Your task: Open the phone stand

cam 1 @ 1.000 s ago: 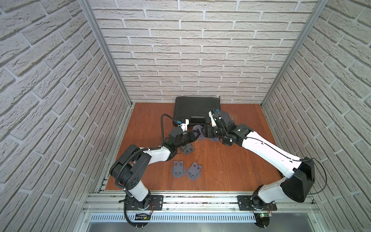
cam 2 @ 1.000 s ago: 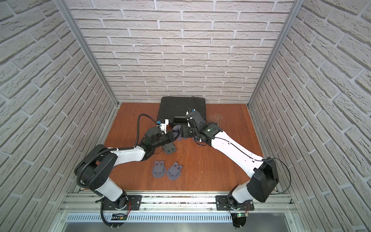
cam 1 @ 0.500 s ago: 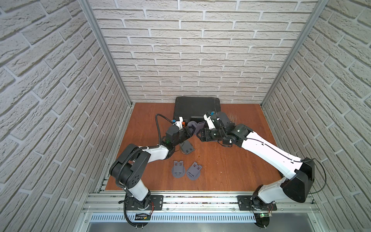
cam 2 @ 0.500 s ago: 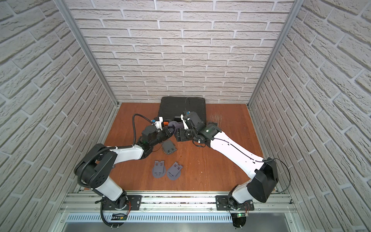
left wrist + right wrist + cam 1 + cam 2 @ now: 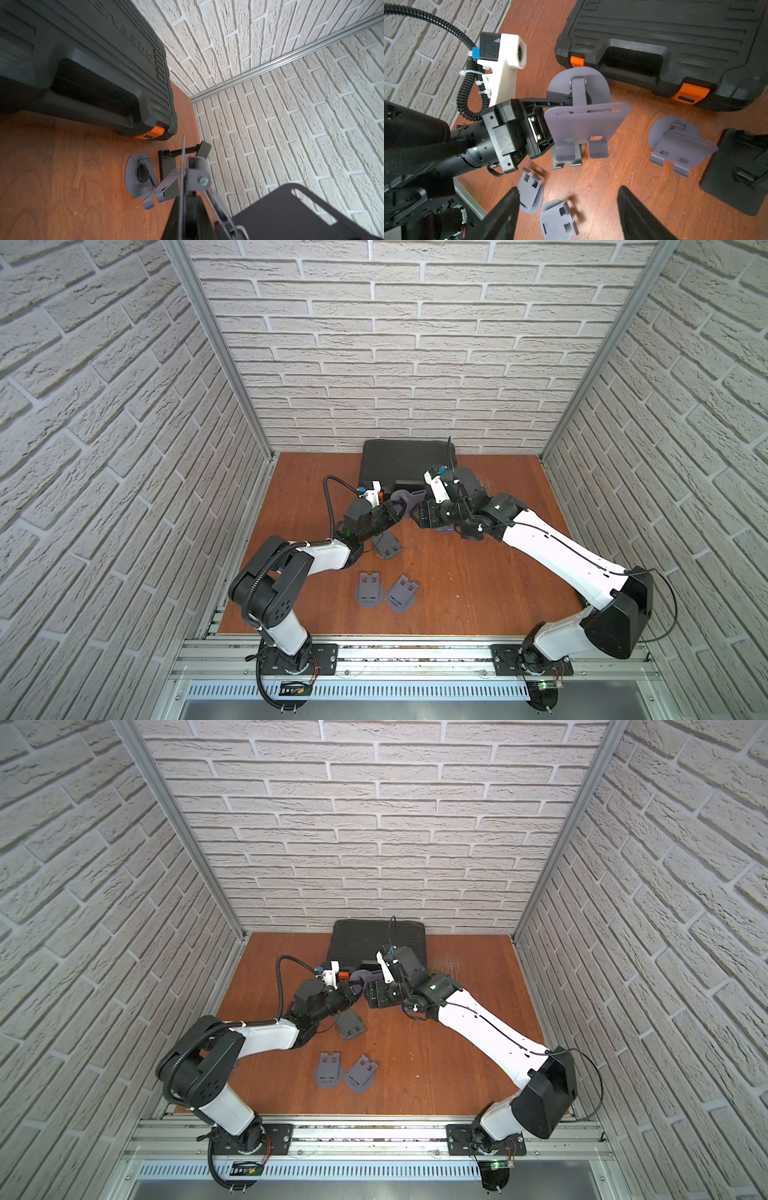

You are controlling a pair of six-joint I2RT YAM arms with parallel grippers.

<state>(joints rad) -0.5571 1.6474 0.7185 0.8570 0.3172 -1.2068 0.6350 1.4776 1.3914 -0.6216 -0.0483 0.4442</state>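
Observation:
The grey phone stand hangs above the table, its round base, hinge arm and slotted plate spread apart. My left gripper is shut on it at the base and arm; both top views show it between the two wrists. In the left wrist view the stand sits edge-on in my left gripper. My right gripper is open, nothing between its fingers, just right of the stand.
A black tool case with orange latches lies against the back wall. Three folded grey stands lie on the wooden table. An unfolded grey stand and a black stand sit under my right arm.
My right gripper has opened and drawn back from the stand. My left gripper has lifted the stand a little toward the case, still shut on it.

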